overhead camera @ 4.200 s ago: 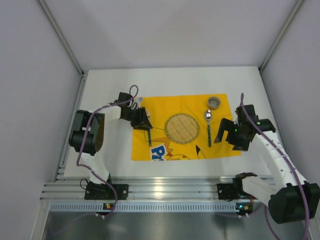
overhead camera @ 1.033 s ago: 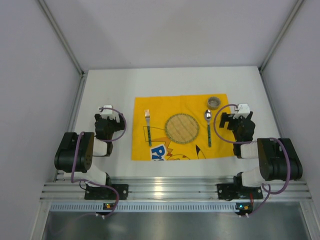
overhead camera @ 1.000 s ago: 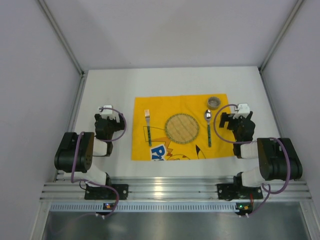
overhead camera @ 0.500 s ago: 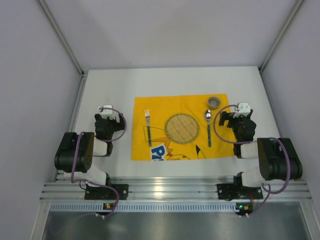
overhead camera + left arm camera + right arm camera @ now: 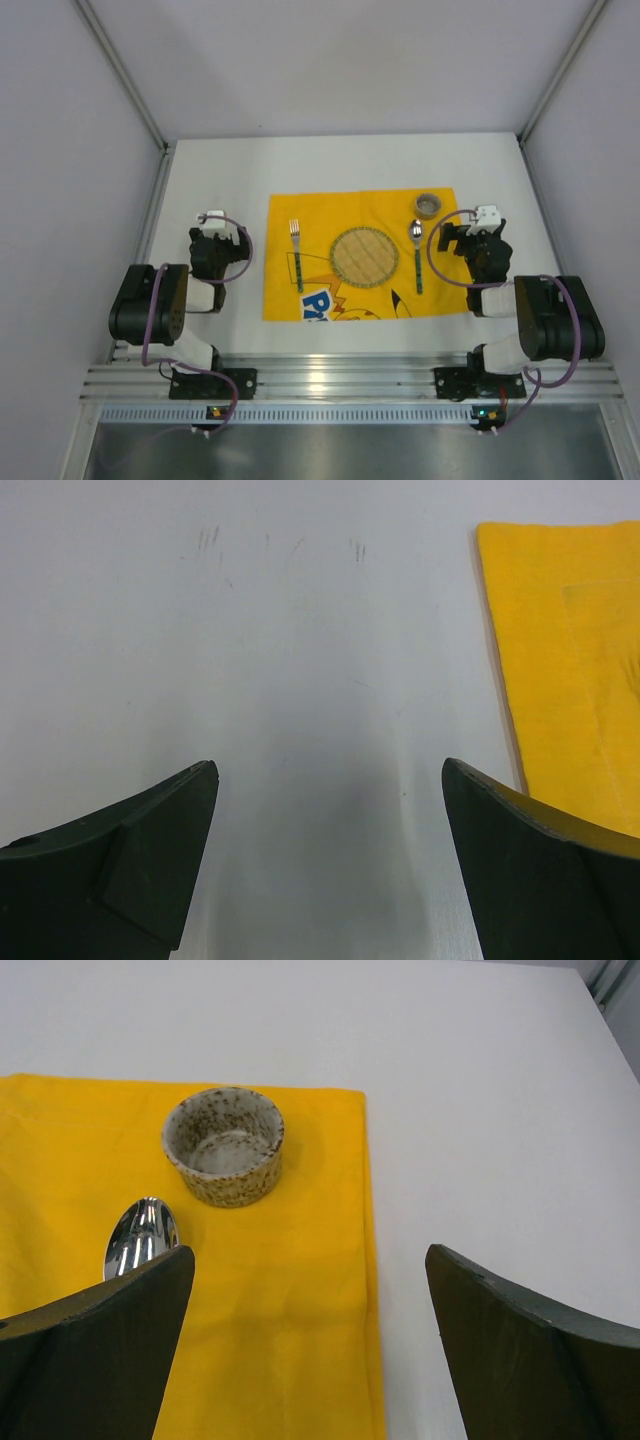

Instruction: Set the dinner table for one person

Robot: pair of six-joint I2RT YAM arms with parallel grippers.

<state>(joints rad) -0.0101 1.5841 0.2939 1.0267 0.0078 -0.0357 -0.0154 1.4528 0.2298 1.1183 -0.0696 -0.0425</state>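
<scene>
On the white dinner table (image 5: 330, 160) lies a yellow printed cloth (image 5: 380, 295). A round woven plate (image 5: 364, 256) sits at its middle, a fork (image 5: 296, 253) to the left, a spoon (image 5: 417, 250) to the right, and a small speckled cup (image 5: 429, 205) at the far right corner. My left gripper (image 5: 212, 232) hangs open over bare table (image 5: 300, 680) left of the cloth (image 5: 570, 660). My right gripper (image 5: 470, 232) is open above the cloth's right edge (image 5: 330, 1290), with the cup (image 5: 223, 1145) and the spoon's bowl (image 5: 141, 1235) just ahead. Neither holds anything.
Both arms are folded back close to their bases (image 5: 210, 380) at the near edge. Grey walls enclose the table on three sides. A metal rail (image 5: 330, 378) runs along the front.
Since four seconds ago both arms have pulled back from the cloth to a folded pose and the fork lies released on the cloth. Over the last second nothing moved visibly.
</scene>
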